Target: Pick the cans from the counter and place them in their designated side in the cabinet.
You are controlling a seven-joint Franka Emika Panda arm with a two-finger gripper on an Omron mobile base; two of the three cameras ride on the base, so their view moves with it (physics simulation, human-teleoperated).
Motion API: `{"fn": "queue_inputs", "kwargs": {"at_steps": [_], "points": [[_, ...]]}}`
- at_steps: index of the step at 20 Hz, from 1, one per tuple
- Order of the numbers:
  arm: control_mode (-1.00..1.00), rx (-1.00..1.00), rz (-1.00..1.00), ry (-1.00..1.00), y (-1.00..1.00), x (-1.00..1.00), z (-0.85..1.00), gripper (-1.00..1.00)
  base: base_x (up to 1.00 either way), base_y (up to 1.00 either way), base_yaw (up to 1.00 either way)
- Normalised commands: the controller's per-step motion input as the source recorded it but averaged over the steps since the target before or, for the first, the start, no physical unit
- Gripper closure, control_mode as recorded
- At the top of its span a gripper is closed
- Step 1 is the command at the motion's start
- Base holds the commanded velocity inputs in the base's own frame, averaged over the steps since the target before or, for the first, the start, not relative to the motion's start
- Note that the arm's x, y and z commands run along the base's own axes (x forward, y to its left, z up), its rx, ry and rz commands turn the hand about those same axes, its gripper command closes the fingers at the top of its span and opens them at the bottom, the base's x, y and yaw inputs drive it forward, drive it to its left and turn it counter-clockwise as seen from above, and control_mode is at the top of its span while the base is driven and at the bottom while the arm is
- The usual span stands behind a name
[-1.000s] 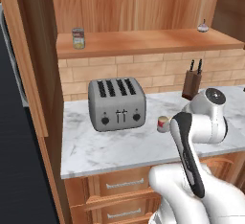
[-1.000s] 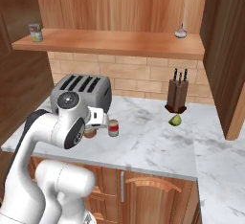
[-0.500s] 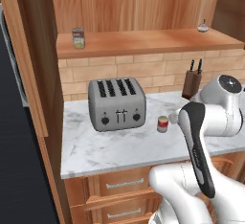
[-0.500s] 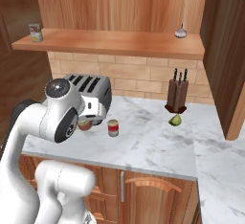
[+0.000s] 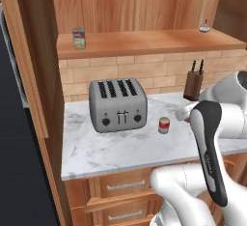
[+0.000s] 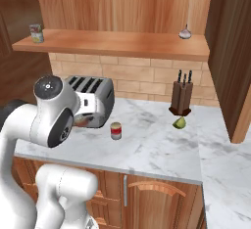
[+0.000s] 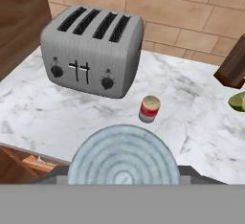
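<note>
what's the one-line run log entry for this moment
gripper: shut on can, lifted above counter | second can: upright on counter right of toaster | cabinet shelf: silver-topped can at left

Toaster point(image 5: 118, 105), knife block point(image 6: 181, 97), perhaps lime point(image 6: 179, 123).

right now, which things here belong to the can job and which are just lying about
Job:
held can
loose can
counter
cabinet shelf

Lying about:
toaster
knife block
lime
silver-topped can on the shelf
small pale thing at the shelf's other end
</note>
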Motion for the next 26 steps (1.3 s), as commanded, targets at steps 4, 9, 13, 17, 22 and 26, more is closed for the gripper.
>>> {"fn": "queue_inputs", "kwargs": {"at_steps": [4,9,13,17,22,26], "points": [[-1.00,0.00,0.07,-0.09,0.13,-0.16,0.32,1.00,0.00,0.00,0.00],[-1.00,0.00,0.06,-0.09,0.18,-0.24,0.35,1.00,0.00,0.00,0.00],[-1.00,0.00,0.06,-0.09,0.23,-0.14,0.35,1.00,0.00,0.00,0.00],[-1.00,0.00,0.05,-0.09,0.18,-0.09,0.37,1.00,0.00,0.00,0.00],[-1.00,0.03,0.00,-0.03,0.04,-0.09,0.41,1.00,0.00,0.00,0.00],[-1.00,0.06,0.00,-0.01,0.05,-0.14,0.40,1.00,0.00,0.00,0.00]]}}
